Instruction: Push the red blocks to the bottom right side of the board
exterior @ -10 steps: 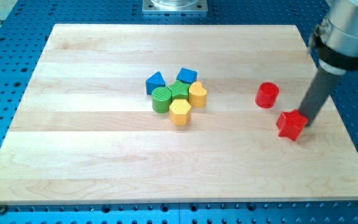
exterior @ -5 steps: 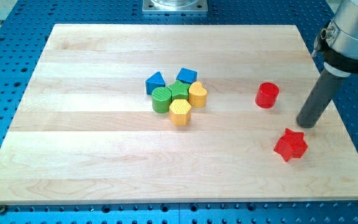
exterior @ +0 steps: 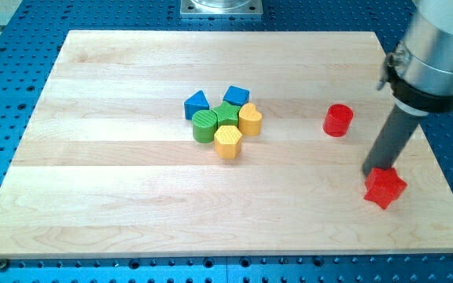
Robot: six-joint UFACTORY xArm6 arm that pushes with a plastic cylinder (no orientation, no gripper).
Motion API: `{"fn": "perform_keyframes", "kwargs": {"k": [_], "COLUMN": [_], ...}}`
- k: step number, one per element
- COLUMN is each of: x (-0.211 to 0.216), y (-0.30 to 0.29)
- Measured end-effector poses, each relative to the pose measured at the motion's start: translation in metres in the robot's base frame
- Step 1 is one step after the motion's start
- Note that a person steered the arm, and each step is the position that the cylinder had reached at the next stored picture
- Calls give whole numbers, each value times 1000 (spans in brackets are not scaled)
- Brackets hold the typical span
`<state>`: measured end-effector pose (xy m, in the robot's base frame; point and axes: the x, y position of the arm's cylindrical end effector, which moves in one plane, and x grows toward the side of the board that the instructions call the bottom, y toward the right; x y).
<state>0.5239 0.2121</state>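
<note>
A red star-shaped block [exterior: 385, 189] lies near the board's lower right. My tip [exterior: 373, 172] touches its upper left edge. A red cylinder [exterior: 338, 120] stands apart, up and to the left of the tip, on the board's right half. The dark rod rises from the tip toward the view's upper right.
A cluster sits at the board's middle: a blue triangle [exterior: 197, 104], a blue block [exterior: 236, 96], a green cylinder [exterior: 204, 125], a green block [exterior: 226, 112], a yellow heart [exterior: 250, 119] and a yellow hexagon [exterior: 227, 142]. The board's right edge [exterior: 439, 169] is close to the star.
The red star has slid down and to the right. My tip pulled back up and right of it, then came round to its upper left side.
</note>
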Motion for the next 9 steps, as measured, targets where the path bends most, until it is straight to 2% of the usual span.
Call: {"fn": "perform_keyframes", "kwargs": {"k": [1,2,3,4,5,6,7,8,9], "x": [11,-32,-107,-115,-115,-66,-22,-33,6], "y": [7,60,86,18,-23,-80,-95,-156,-172]}}
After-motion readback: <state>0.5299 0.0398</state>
